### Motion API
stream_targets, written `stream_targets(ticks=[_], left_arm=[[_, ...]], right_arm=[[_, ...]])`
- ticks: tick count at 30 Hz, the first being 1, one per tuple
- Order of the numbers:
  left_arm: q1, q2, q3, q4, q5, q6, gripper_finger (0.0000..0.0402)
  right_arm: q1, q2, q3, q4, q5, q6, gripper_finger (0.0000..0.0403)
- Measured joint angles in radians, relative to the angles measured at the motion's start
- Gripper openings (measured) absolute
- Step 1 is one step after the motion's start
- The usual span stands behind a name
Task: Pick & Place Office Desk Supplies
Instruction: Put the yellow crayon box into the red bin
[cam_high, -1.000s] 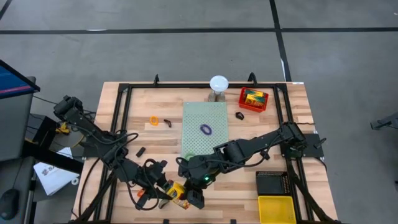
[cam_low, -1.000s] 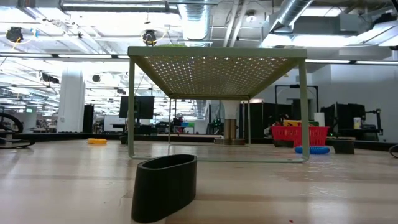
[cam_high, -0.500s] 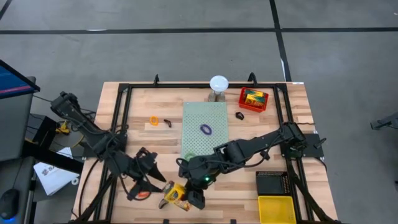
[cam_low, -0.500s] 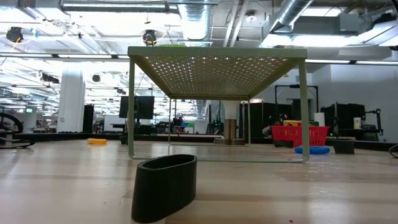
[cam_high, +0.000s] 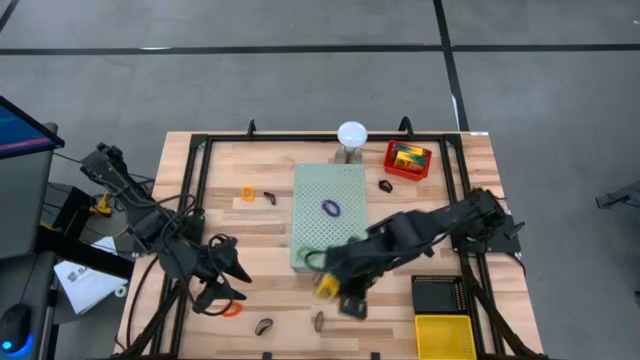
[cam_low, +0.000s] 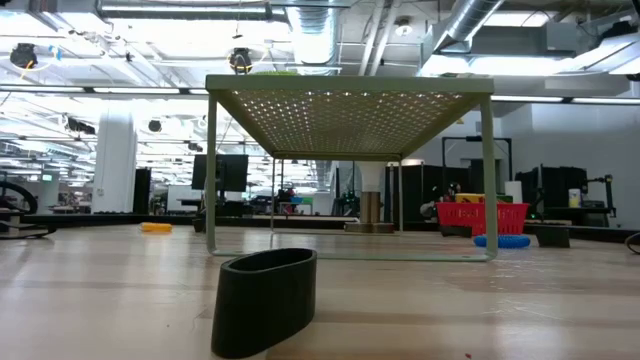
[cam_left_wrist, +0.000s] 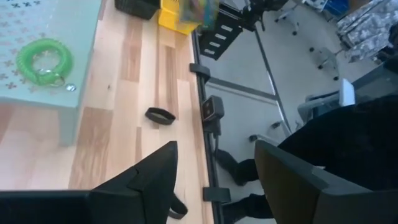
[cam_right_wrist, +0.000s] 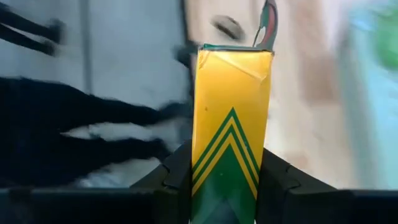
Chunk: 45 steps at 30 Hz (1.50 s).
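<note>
The right gripper (cam_right_wrist: 226, 180) clamps a yellow box with green chevrons (cam_right_wrist: 231, 124), its fingers pressed on the box's two long sides; from above the box (cam_high: 327, 288) sits in this gripper just off the front edge of the pale-green perforated board (cam_high: 330, 190). The left gripper (cam_high: 228, 283) stands with its fingers spread wide and nothing between them, an orange band loop (cam_high: 232, 309) on the table just beside it. Ahead of its fingers (cam_left_wrist: 155, 177) a black band loop (cam_left_wrist: 160, 115) lies flat, with a green coiled loop (cam_left_wrist: 42, 61) farther off on the board.
</note>
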<state>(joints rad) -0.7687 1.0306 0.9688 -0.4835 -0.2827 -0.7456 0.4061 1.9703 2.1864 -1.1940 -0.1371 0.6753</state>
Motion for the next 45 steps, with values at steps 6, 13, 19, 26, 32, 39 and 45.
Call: stream_targets(ticks=[6,13,19,26,32,39,45], left_arm=[[-0.006,0.000,0.000,-0.030,-0.035,0.000,0.0207],[0.006,-0.010,-0.001,-0.174,-0.087,0.010,0.0210],[0.034,-0.091,0.000,-0.253,-0.160,0.024,0.0210],[0.169,-0.180,0.000,-0.268,-0.226,0.079,0.0210],[0.327,-0.191,0.000,-0.252,-0.214,0.141,0.0210],[0.448,-0.183,0.000,-0.182,-0.204,0.219,0.0210],[0.486,-0.165,0.000,-0.145,-0.203,0.279,0.0210]], right_arm=[[-0.027,-0.103,0.000,-0.369,0.194,-0.013,0.0112],[-0.131,-0.269,-0.110,-0.369,0.225,-0.019,0.0107],[-0.298,-0.451,-0.356,-0.385,0.236,-0.123,0.0114],[-0.572,-0.605,-0.667,-0.336,0.164,-0.444,0.0115],[-0.831,-0.592,-0.766,-0.288,0.104,-0.779,0.0115],[-1.029,-0.489,-0.769,-0.211,0.075,-1.003,0.0115],[-1.111,-0.478,-0.769,-0.136,0.073,-1.103,0.0116]])
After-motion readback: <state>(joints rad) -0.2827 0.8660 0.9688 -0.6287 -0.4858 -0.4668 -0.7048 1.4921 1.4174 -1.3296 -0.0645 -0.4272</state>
